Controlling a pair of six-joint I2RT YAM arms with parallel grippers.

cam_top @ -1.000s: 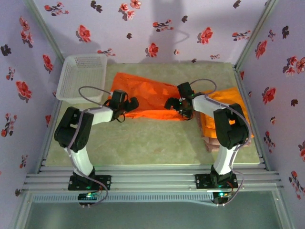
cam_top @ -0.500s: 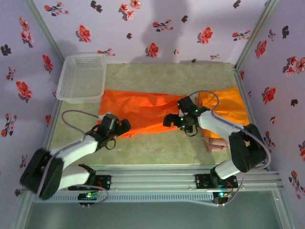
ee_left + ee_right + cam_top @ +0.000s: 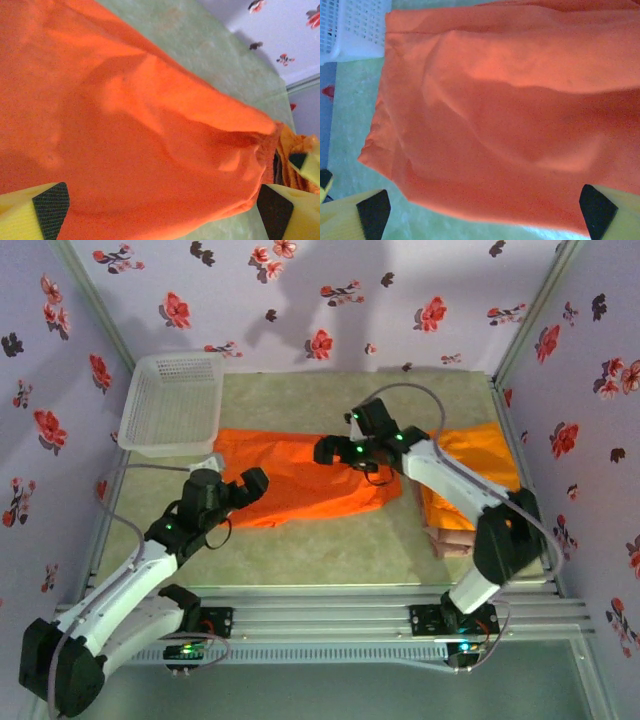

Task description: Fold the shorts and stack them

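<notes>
One pair of bright orange shorts (image 3: 300,480) lies spread flat across the middle of the table. It takes up most of the left wrist view (image 3: 140,130) and the right wrist view (image 3: 510,125). My left gripper (image 3: 250,483) hovers open over the shorts' near left part (image 3: 160,215), nothing between its pads. My right gripper (image 3: 323,450) is open above the far edge of the same shorts (image 3: 482,212). A second orange pair (image 3: 478,465) lies at the right on top of pink-beige shorts (image 3: 447,542), partly hidden by the right arm.
A white mesh basket (image 3: 173,400) stands at the far left corner, and its corner also appears in the right wrist view (image 3: 350,25). Flowered walls close in the table on three sides. Bare green tabletop (image 3: 330,555) lies between the shorts and the arm bases.
The spread shorts were dragged nearer and flatter, then stayed put. My right gripper has risen and moved slightly left over them. The left arm has swung out and its gripper has lifted off the near edge.
</notes>
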